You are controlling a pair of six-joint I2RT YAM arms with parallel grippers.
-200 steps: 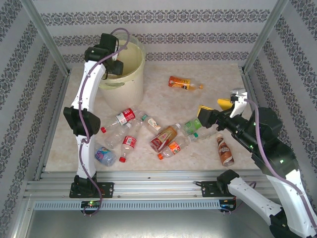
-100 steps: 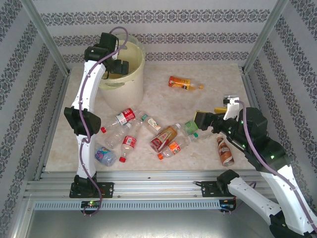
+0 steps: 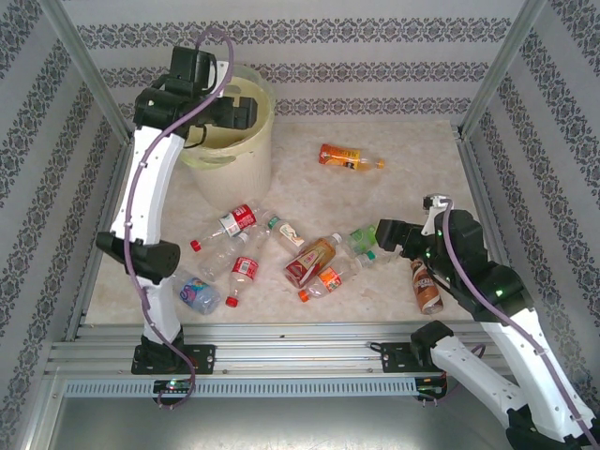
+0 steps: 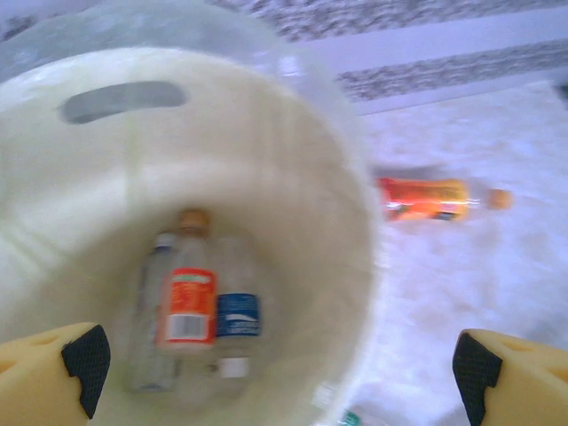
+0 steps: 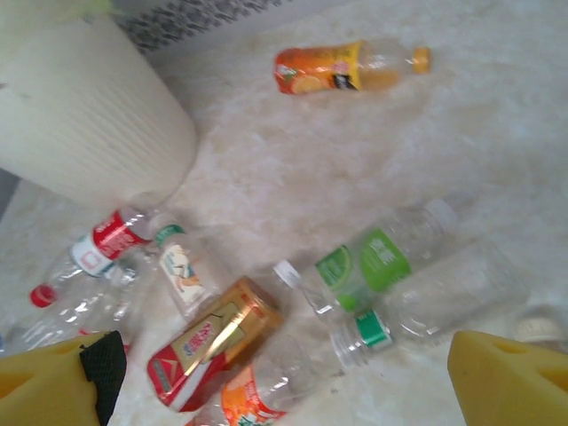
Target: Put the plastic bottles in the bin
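Note:
The bin (image 3: pixel 242 161), a pale-yellow bucket, stands at the back left. My left gripper (image 3: pixel 234 109) hangs open over its mouth, holding nothing. In the left wrist view the left gripper (image 4: pixel 277 368) looks down into the bin (image 4: pixel 355 266), where an orange-labelled bottle (image 4: pixel 186 302) and a blue-labelled bottle (image 4: pixel 238 318) lie. Several plastic bottles are strewn mid-table, among them a red-and-gold one (image 3: pixel 311 260) and a green-labelled one (image 3: pixel 364 238). My right gripper (image 3: pixel 384 234) hovers open well above the green-labelled bottle (image 5: pixel 377 259); the right gripper (image 5: pixel 293 373) has nothing between its fingers.
An orange bottle (image 3: pixel 349 157) lies alone at the back. A brown-labelled bottle (image 3: pixel 427 286) lies under my right arm. Red-labelled bottles (image 3: pixel 238 221) and a blue-labelled one (image 3: pixel 197 294) lie near the left arm's base. Metal frame posts and patterned walls close in the table.
My left gripper has opened over the bin and that arm has swung up and leftward. My right arm has dropped down over the green-labelled bottles.

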